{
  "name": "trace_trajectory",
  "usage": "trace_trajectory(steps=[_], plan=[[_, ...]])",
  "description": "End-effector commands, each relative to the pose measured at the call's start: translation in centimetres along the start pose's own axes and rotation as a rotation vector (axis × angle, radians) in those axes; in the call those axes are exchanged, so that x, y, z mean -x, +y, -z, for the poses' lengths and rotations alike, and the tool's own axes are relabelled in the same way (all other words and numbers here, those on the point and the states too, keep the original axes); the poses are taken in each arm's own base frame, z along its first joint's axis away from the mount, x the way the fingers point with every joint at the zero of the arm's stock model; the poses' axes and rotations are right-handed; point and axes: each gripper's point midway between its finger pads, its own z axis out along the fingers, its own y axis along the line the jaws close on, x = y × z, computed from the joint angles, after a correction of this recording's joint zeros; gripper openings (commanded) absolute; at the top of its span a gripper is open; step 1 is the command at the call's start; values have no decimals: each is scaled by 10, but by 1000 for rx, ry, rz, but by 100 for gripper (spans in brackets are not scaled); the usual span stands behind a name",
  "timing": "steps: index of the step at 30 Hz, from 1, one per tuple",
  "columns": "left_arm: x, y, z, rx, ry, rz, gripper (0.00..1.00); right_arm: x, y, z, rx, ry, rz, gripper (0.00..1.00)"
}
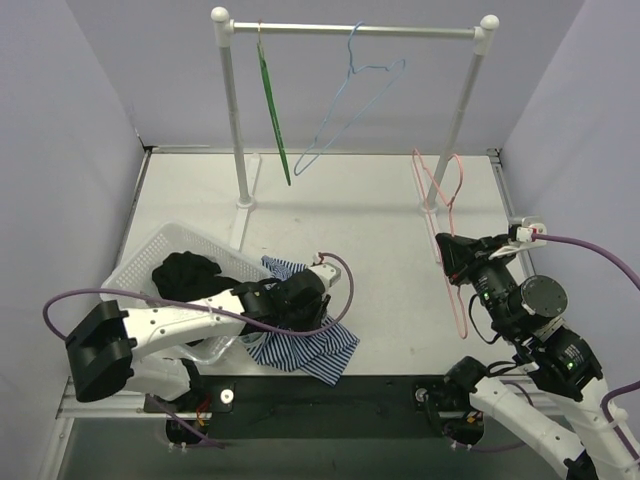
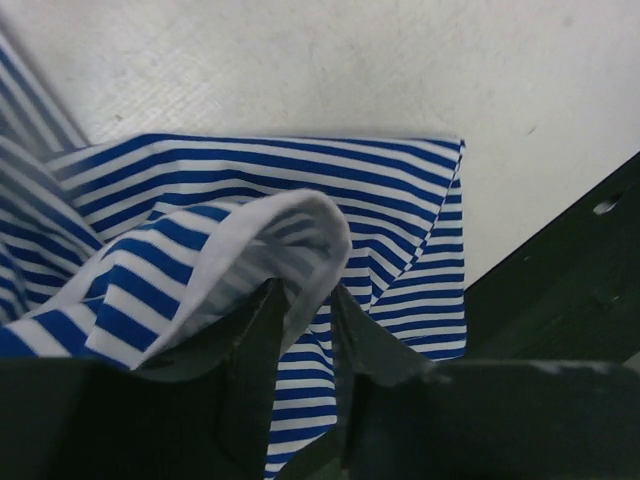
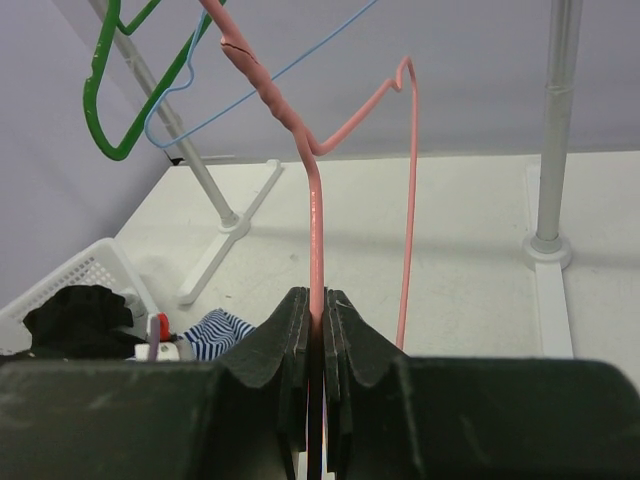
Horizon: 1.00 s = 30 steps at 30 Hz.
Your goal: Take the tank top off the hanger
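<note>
While the right gripper (image 3: 322, 312) is pinched narrow on the wire of the pink hanger (image 3: 316, 215), well away from the basket (image 1: 150, 250), the striped tank top (image 1: 300, 345) lies crumpled on the table just beside the basket, on the side facing the right arm. No strap appears to be looped over the pink wire, so the garment looks already free.

The left gripper (image 2: 305, 300) is down on the cloth beside the basket. Its jaws are almost closed on a raised fold that shows the white inside of the fabric.

The step in hand seems to be finishing the separation cleanly. The hanger should be held high and apart from the basket side so its hook cannot catch the cloth again.

The left jaws should open fully before the wrist rises, or the pinched fold may ride up with them. Lifting straight up, rather than sweeping toward the basket, would leave the top flat and avoid dragging it into the black clothes (image 1: 190, 272) heaped in the basket.
</note>
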Motion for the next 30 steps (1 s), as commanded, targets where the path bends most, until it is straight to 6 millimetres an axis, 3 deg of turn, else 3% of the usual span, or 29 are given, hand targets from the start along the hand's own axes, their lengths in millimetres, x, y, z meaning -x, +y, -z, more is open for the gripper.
trace_trajectory(steps=[1,5,8,10,17,18,21,22,23,25,28,30], plan=[[-25,-19,-23,-47,84,-18,39,17,-2,4,-8,-61,-5,0],[-40,-25,-37,-59,146,-39,58,19,0,5,-1,-64,-7,0],[-46,-26,-44,-59,173,-54,62,22,-1,7,-2,-70,-4,0],[-51,-22,-51,-35,191,-59,70,23,-2,9,-5,-74,-2,0],[-84,-5,-77,57,318,-69,70,30,-3,16,4,-100,-6,0],[-88,-4,-81,68,339,-73,68,30,-3,17,5,-100,-6,0],[-90,-5,-82,81,345,-79,47,32,-1,20,20,-106,-8,0],[-88,-6,-82,78,340,-74,37,33,-1,21,21,-110,-9,0],[-83,-7,-80,82,322,-73,14,33,-1,21,24,-111,-8,0],[-65,-13,-71,67,271,-70,0,34,-1,22,25,-114,-10,0],[-27,-17,-43,78,159,-62,0,34,-1,23,27,-116,-11,0],[22,-22,-7,78,0,-44,0,34,0,23,31,-115,-17,0]])
